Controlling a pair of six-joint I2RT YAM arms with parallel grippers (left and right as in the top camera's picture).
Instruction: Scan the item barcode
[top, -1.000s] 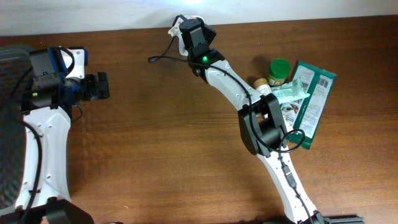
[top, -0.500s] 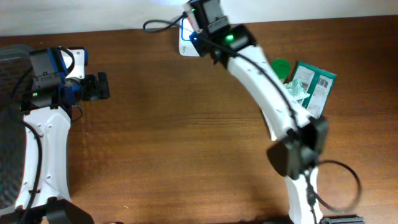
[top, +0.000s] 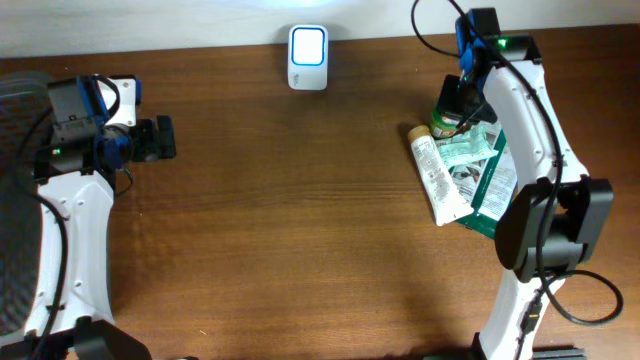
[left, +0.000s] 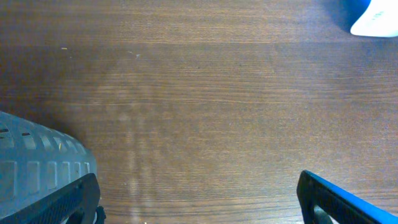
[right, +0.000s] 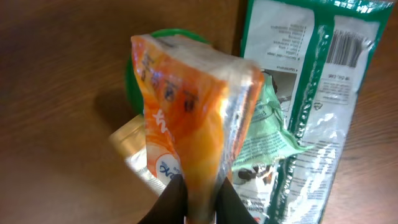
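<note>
Swinging back from the scanner (top: 308, 58) at the far edge, the right arm (top: 535, 130) is now hanging over the pile of goods at the right of the wooden table (top: 300, 230), leaving the white, blue-lit scanner uncovered and well apart from it. The left arm (top: 70, 210) is sitting at the left side, the left gripper (top: 166, 138) spreading its jaws wide over bare wood. In the pile, a green packet (right: 323, 93) is lying flat and showing a barcode (right: 351, 46); its fine print is too small to read. Beside it a white tube (top: 436, 180) is lying lengthwise, and a crumpled pale green pouch (right: 264, 134) is resting on the packet. The right gripper (right: 198, 190) is pinching the lower edge of the orange packet (right: 186, 106), holding it above a green-lidded jar (right: 132, 87) and hiding most of the lid. From overhead the wrist is covering the orange packet, but in the right wrist view its white lettering is showing too creased to read.
</note>
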